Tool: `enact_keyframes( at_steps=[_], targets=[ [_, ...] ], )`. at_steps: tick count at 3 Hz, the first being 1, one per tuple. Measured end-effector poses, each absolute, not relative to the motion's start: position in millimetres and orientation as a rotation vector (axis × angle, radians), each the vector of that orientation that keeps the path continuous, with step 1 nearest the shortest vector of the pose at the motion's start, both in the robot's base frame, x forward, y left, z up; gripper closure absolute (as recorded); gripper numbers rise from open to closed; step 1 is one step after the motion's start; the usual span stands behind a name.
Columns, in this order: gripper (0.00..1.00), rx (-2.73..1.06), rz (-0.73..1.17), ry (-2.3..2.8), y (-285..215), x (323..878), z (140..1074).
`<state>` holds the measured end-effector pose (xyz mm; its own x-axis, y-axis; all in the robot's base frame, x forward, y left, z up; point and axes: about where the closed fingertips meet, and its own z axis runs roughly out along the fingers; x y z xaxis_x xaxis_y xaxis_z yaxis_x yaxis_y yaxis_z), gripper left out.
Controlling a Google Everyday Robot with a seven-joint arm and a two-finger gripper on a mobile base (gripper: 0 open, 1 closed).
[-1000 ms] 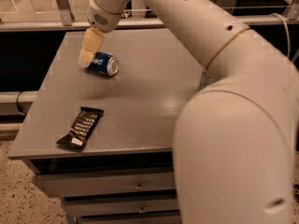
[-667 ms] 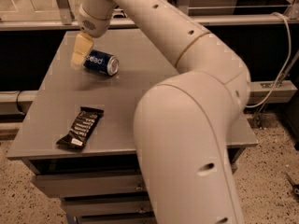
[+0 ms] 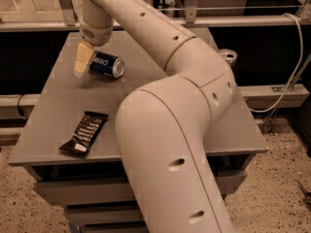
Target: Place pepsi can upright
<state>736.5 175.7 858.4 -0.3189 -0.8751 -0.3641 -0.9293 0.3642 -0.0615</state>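
The pepsi can (image 3: 107, 65) is dark blue with white lettering and lies on its side at the back left of the grey table (image 3: 53, 115), its silver end facing right. My gripper (image 3: 82, 60) hangs from the white arm at the can's left end, its cream fingers pointing down just beside or against the can's base. Only one finger side shows.
A black snack bar wrapper (image 3: 84, 133) lies near the table's front left edge. A silver can top (image 3: 227, 57) shows at the right, mostly hidden behind my arm (image 3: 165, 130), which covers much of the table's middle and right. A metal rail runs behind the table.
The arm has swung left, filling less of the view. The gripper has moved slightly left along the can's end. The can has not moved.
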Motion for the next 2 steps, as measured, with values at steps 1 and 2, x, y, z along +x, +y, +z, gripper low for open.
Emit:
enact_keyframes(
  at_steps=[1, 2],
  targets=[
    [0.0, -1.547, 0.19, 2.356, 169.3, 740.6, 848.3],
    [0.16, -1.506, 0.169, 2.383, 164.2, 743.3, 847.8]
  ],
)
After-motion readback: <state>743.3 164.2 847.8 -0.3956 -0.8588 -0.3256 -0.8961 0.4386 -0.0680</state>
